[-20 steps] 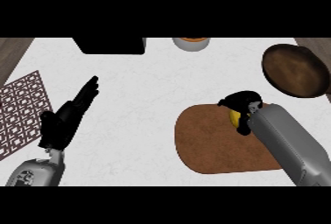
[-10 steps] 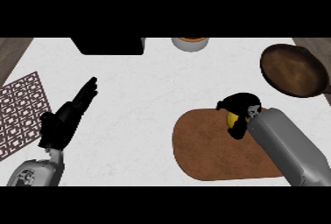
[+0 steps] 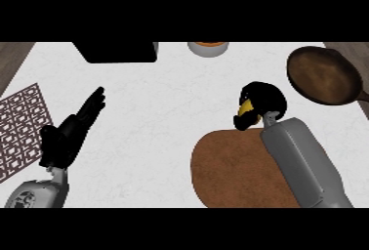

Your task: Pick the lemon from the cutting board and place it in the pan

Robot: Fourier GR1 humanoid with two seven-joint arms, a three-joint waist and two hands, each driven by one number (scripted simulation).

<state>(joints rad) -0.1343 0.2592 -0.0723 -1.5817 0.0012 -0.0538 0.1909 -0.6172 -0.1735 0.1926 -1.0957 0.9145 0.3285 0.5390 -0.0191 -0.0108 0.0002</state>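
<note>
Right hand is curling round the lemon, apparently at the far edge of the cutting board. Left hand is resting open, well left of it.

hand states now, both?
Left hand: open, fingers straight, holding nothing.
Right hand: shut on the lemon.

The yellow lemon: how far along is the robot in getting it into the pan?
Done, it seems: the grasp; the black right hand curls round the yellow lemon. In hand: the carry, the hand showing just past the round brown cutting board. Left: reaching the empty dark round pan and letting go.
</note>
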